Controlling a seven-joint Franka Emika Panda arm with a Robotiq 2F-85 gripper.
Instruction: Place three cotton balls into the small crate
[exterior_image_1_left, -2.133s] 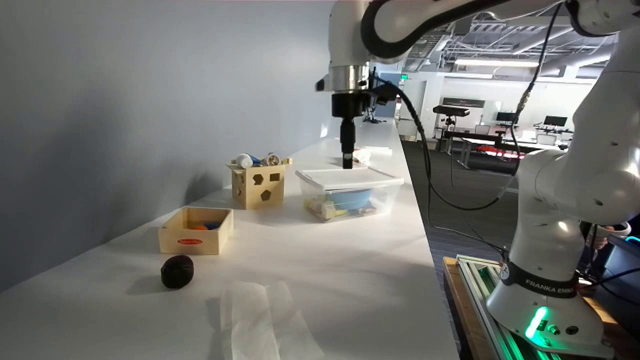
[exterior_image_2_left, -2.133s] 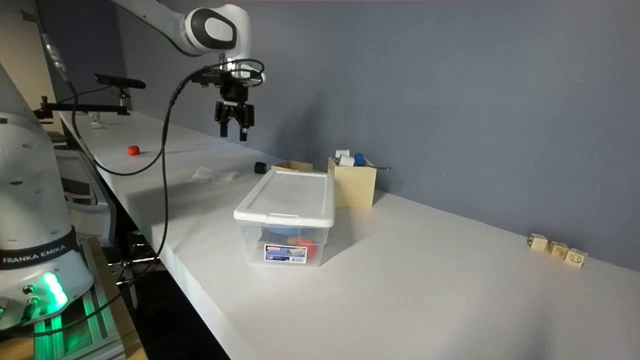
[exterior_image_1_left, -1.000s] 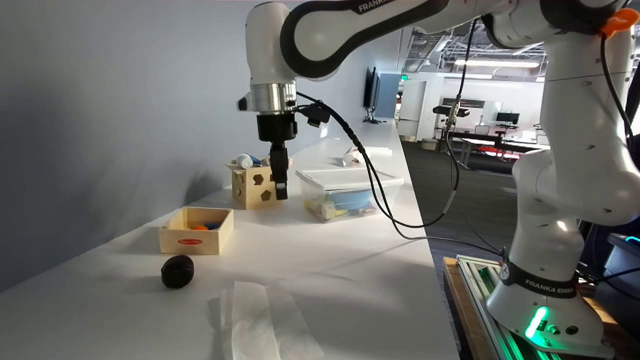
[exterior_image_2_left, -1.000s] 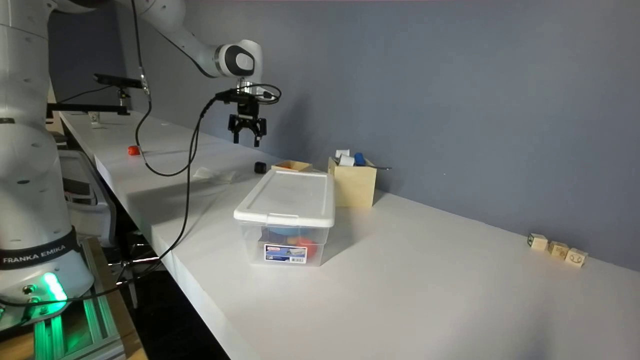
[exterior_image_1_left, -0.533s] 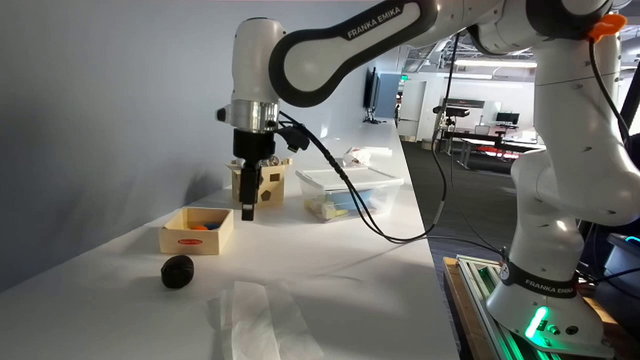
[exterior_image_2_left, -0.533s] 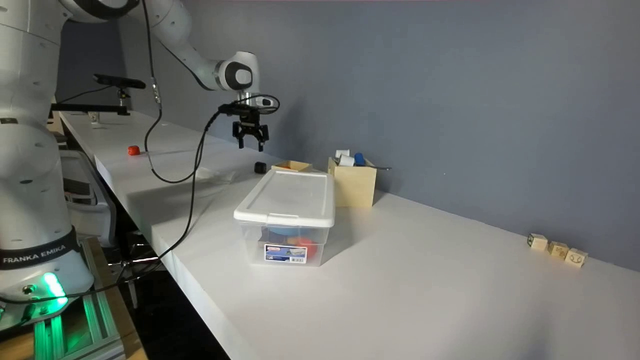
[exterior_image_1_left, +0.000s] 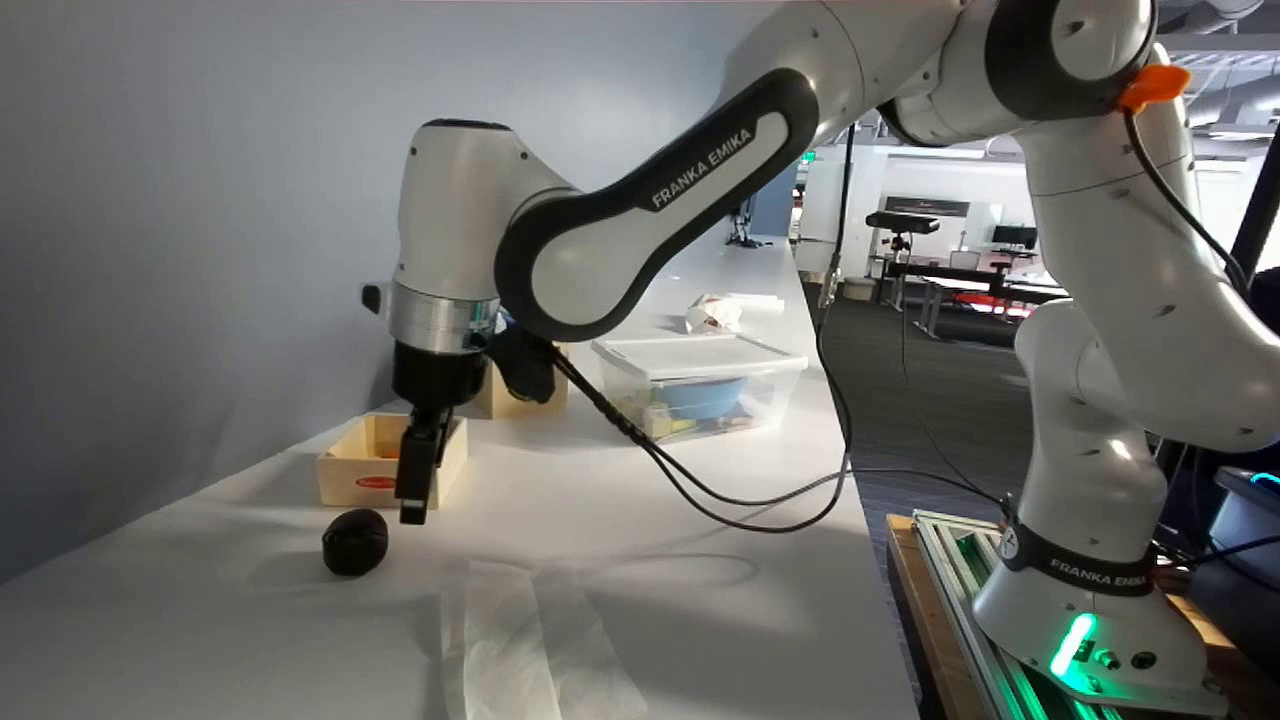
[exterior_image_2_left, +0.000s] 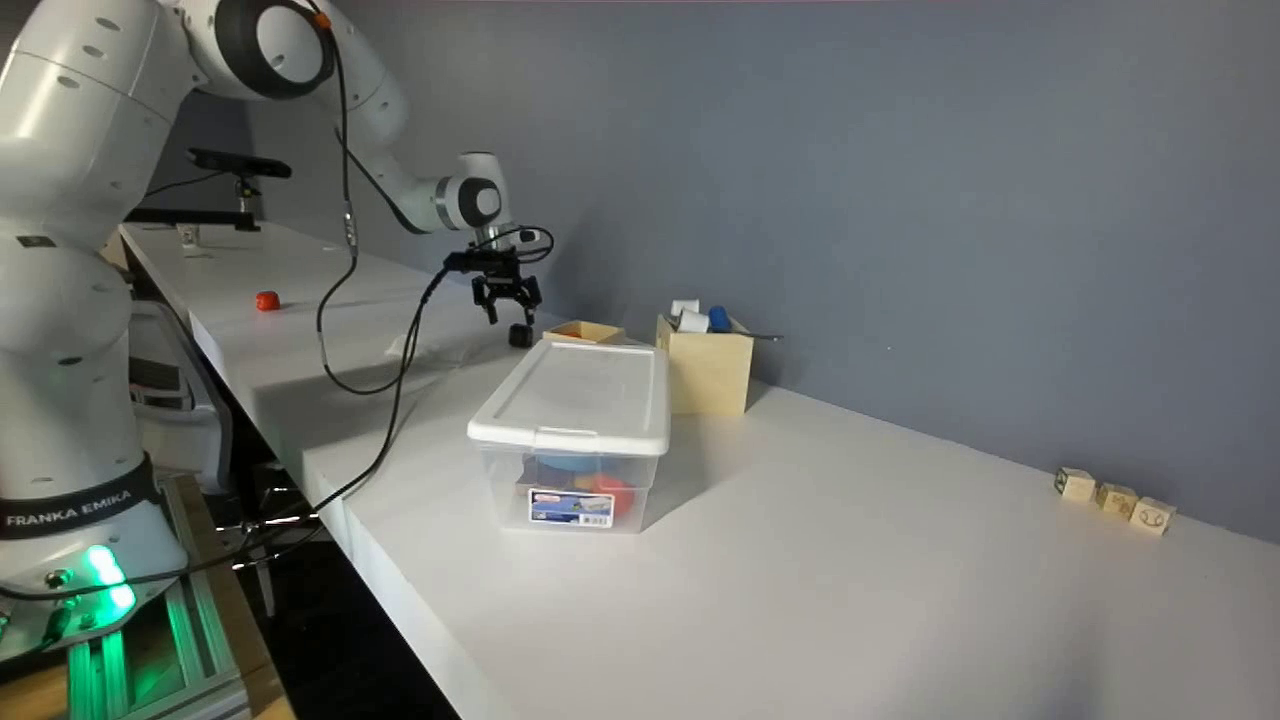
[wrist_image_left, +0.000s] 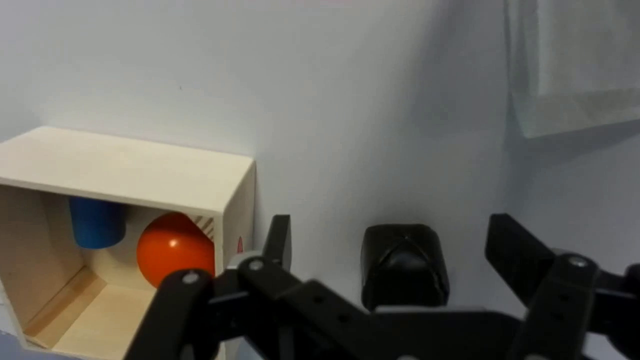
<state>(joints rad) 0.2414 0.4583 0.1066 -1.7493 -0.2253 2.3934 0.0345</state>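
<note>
A dark brown-black cotton ball (exterior_image_1_left: 355, 543) rests on the white table beside the small crate (exterior_image_1_left: 340, 485). It also shows in an exterior view (exterior_image_2_left: 520, 336) and the wrist view (wrist_image_left: 404, 265). The crate is shallow light wood with a red patch; it shows in the wrist view (wrist_image_left: 115, 160) and an exterior view (exterior_image_2_left: 600, 331). Inside it lie an orange ball (wrist_image_left: 172, 245) and a blue cylinder-like piece (wrist_image_left: 97, 222). My gripper (wrist_image_left: 390, 237) is open and empty, above the dark ball, which appears between its fingertips. The gripper also shows in both exterior views (exterior_image_1_left: 413, 510) (exterior_image_2_left: 511, 314).
A wooden cube with holes (exterior_image_2_left: 705, 372), loaded with small items, stands behind the crate. A lidded clear tub (exterior_image_1_left: 700, 395) is near it. A white cloth or paper (exterior_image_1_left: 520, 650) lies near the ball. A red object (exterior_image_2_left: 267, 300) and small wooden blocks (exterior_image_2_left: 1117, 498) are further off.
The arm has moved past the tub and cube toward the crate and dark ball, and has come down lower. The gripper stays open. The ball and crate have not moved.
</note>
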